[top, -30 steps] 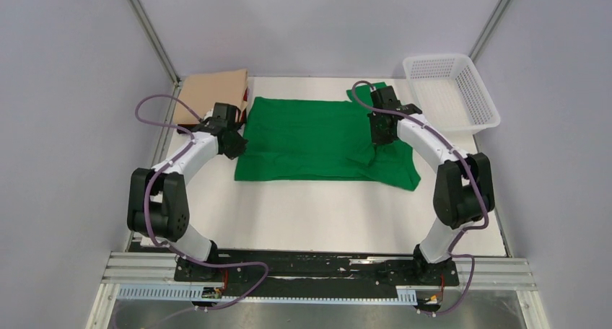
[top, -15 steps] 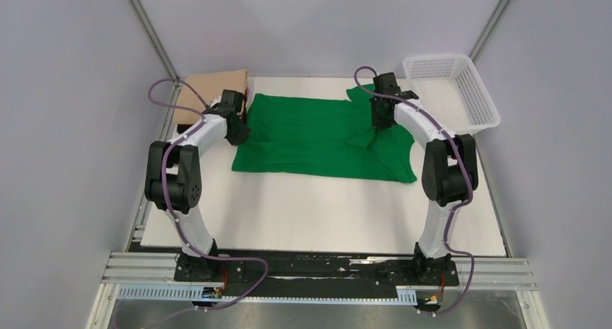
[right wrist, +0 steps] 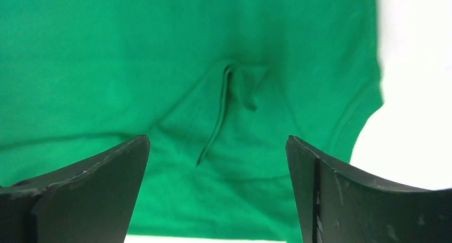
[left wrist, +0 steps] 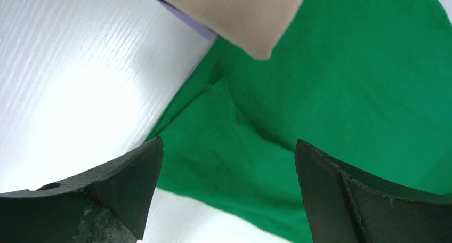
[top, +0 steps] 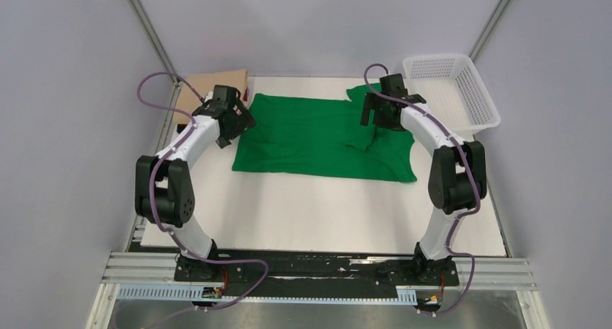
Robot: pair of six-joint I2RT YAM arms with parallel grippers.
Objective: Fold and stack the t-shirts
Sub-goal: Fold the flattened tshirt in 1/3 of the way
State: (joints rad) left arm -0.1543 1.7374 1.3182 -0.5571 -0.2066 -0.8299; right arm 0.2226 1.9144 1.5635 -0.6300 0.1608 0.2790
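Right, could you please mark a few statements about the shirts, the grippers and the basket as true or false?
The green t-shirt lies spread out on the table. True.
The left gripper is clamped on the green t-shirt. False: it is open, holding nothing, above the shirt's corner.
The right gripper is open. True.
The white basket sits at the table's far left corner. False: it is at the far right.
The tan shirt lies at the far left, beside the green t-shirt. True.
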